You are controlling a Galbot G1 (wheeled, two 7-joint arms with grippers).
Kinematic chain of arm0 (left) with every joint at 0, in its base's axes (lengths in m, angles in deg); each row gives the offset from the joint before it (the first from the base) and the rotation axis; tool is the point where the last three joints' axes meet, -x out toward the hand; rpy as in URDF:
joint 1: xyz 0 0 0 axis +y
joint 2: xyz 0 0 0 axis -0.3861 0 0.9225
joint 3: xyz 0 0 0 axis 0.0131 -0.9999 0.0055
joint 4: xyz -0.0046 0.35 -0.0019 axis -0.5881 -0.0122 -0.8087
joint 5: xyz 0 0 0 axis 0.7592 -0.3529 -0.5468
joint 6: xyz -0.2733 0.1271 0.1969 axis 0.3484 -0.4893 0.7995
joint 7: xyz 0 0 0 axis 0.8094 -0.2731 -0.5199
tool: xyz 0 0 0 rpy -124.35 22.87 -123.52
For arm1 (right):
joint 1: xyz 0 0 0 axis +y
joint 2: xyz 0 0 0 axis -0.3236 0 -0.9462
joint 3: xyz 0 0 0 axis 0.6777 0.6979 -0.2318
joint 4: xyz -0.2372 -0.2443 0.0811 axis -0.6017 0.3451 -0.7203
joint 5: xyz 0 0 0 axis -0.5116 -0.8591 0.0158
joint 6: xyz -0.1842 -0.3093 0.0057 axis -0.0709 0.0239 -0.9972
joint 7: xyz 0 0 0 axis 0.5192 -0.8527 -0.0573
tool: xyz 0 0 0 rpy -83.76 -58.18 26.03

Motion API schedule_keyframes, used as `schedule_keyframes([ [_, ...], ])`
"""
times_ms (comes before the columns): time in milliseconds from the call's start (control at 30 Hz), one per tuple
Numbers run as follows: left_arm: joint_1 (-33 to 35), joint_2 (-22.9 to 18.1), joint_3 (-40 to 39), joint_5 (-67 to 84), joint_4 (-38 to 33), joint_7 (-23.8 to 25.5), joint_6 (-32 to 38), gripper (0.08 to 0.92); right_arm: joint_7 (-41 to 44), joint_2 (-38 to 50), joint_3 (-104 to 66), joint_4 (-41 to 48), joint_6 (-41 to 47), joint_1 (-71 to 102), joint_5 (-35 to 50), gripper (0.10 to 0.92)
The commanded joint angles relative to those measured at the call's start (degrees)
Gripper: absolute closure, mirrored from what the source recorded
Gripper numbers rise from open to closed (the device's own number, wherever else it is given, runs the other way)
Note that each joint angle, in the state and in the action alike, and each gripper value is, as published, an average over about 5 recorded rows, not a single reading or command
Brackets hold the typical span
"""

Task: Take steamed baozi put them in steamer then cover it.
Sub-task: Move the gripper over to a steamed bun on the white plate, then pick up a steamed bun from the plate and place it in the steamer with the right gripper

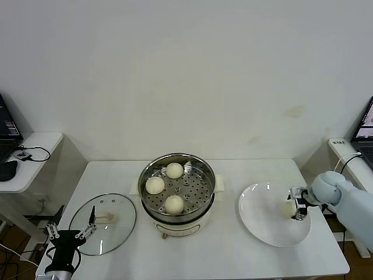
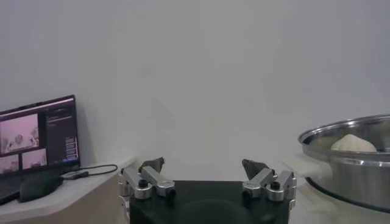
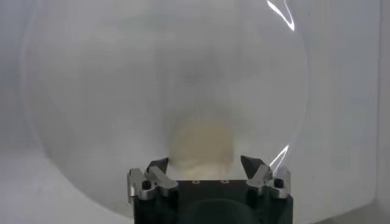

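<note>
- While the right arm is reached in from the worktop's right edge, its right claw (image 1: 294, 208) is lowered over the white plate (image 1: 262, 224), with the forearm angled inward and down.
- In the right wrist view, the right claw (image 3: 209, 165) is seen with its fingers (image 3: 157, 165) parted on either side of a baozi (image 3: 201, 143); whether the bun is touched or pinched cannot be told.
- That fourth baozi (image 1: 288, 208) is seen on the right part of the plate, just beside the claw.
- Three steamed baozi are laid on the perforated tray of the steamer (image 1: 176, 219): one at the far side (image 1: 175, 170), one at the left (image 1: 155, 185), one at the near side (image 1: 174, 204).
- The steamer is set at the middle of the worktop (image 1: 233, 256), uncovered.
- The cover (image 1: 119, 224) is laid flat near the worktop's left edge, handle up, apart from the steamer.
- The left arm is held well above the worktop's near left corner, and its left claw (image 1: 71, 230) is spread wide with nothing between the fingers, its tips high above the worktop.
- In the left wrist view, the left claw (image 2: 209, 167) is pointed level, with the steamer's steel wall (image 2: 353, 167) off to one side.
</note>
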Motion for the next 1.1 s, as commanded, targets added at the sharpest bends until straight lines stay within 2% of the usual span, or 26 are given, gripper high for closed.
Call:
schedule_keyframes([
  [33, -0.01, -0.05, -0.10, -0.03, 0.11, 0.00, 0.04, 0.177, -0.02, -1.34, 0.36, 0.97, 0.04, -0.48, -0.27, 0.311],
  [367, 0.00, -0.03, -0.13, -0.02, 0.14, -0.03, 0.07, 0.177, 1.11, -0.06, 1.08, -0.02, 0.31, -2.82, 0.44, 0.430],
  [533, -0.21, 0.10, -0.22, 0.03, 0.17, -0.06, 0.06, 0.177, 2.04, 2.39, 5.09, -3.60, 1.63, -9.65, 3.76, 0.464],
  [800, -0.93, 0.39, -0.89, -0.02, 0.20, -0.04, -0.08, 0.177, 3.32, 4.76, 21.04, -13.12, 6.40, -33.52, 17.68, 0.473],
  [1100, -1.63, 0.65, -1.28, -0.06, 0.31, -0.06, -0.15, 0.177, -0.80, -5.05, 38.00, -19.81, 14.73, -57.32, 33.34, 0.464],
])
